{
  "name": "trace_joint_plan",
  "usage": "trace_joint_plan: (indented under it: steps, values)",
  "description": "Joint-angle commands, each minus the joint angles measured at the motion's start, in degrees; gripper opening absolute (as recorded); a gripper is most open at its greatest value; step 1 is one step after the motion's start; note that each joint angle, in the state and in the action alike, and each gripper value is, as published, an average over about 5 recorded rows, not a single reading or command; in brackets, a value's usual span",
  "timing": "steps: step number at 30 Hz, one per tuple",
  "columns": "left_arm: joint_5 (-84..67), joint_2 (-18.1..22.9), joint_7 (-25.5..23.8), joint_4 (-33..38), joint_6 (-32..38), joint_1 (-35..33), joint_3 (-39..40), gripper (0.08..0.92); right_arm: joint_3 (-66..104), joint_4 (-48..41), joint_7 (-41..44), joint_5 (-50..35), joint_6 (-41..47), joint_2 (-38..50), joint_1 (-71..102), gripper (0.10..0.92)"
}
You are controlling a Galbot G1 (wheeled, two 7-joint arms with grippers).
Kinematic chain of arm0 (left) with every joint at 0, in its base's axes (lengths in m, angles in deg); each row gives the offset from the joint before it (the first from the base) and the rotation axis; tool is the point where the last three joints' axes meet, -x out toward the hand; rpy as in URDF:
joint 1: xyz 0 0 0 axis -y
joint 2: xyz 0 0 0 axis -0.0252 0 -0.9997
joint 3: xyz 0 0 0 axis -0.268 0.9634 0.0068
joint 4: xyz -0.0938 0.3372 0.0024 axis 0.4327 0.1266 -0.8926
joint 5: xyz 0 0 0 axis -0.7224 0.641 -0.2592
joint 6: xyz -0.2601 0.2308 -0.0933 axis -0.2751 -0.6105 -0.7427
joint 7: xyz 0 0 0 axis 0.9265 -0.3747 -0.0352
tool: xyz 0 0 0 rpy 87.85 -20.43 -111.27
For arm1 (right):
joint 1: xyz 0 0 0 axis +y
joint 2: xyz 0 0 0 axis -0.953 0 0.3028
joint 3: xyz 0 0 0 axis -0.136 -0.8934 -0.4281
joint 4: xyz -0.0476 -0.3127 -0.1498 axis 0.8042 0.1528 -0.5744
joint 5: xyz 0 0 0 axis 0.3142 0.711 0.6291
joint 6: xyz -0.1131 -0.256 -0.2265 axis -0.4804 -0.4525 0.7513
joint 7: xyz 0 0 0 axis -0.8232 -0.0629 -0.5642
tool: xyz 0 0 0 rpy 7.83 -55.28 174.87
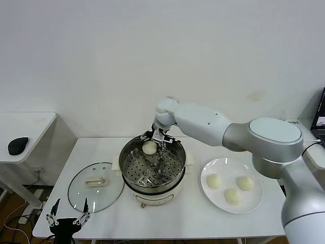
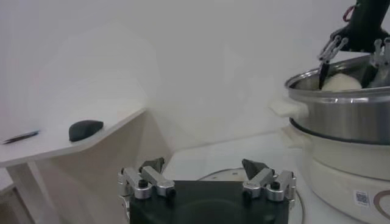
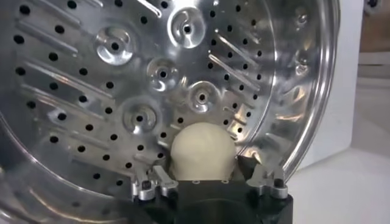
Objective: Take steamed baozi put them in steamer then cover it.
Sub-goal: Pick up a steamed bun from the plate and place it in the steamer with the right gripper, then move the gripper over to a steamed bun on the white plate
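Observation:
My right gripper is open around one cream-white baozi that rests inside the far side of the steel steamer, on the perforated tray. The right wrist view shows this baozi between the fingers, on the tray. Three more baozi lie on a white plate to the right of the steamer. The glass cover lies flat on the table to the left of the steamer. My left gripper is open and empty, parked at the table's front left edge.
The steamer stands on its white base in the middle of the white table. A higher side table with a black mouse stands at the left. A dark screen edge shows at the far right.

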Motion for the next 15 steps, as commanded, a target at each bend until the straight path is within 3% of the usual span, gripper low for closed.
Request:
trace_joint_plan:
  steps: [1,8,15]
  values:
    - [0.03,-0.04,0.01,0.02,0.01,-0.03,-0.04,0.823,0.53,0.48,0.39,-1.27,-0.04,0.40,-1.08,0.820]
    - [0.06,-0.55,-0.08,0.50,-0.06,-0.02,0.08,0.823,-2.13,19.49,11.40,-26.84,26.37,12.48,-11.30,0.823]
    - [0.16,-1.45,-0.18,0.90,-0.19,0.26,0.63,0.823,-2.96,34.42,13.46,-34.20,43.19,27.68,-16.12,0.823]
